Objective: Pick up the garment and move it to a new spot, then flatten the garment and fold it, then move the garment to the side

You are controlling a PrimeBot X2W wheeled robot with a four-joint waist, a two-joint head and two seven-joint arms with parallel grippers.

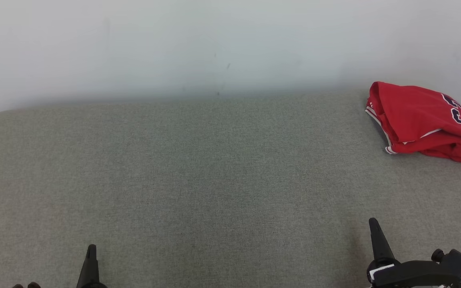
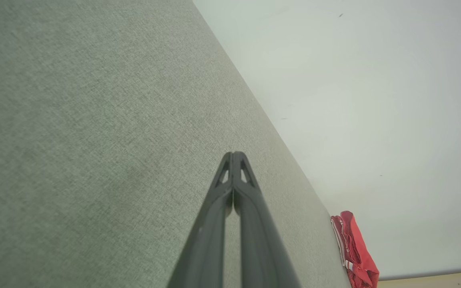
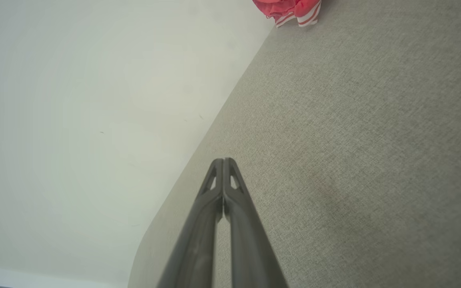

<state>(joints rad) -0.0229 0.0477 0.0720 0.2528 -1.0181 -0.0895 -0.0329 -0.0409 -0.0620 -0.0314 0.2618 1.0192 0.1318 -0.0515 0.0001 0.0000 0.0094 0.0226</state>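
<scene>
Table: grey woven fabric top, against plain pale wall. Red garment (bundled, striped trim) at upper right. Left hand, right hand: both pinched closed, empty, lower edge.

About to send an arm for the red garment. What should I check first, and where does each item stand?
1. Red garment located, far right beside the wall: ok.
2. Left pincer open for grasping: not ok, shut.
3. Right pincer open for grasping: not ok, shut.
4. Both pincers empty: ok.
5. Garment wholly on the grey cushion: cannot tell, its end meets the head view's edge.
</scene>
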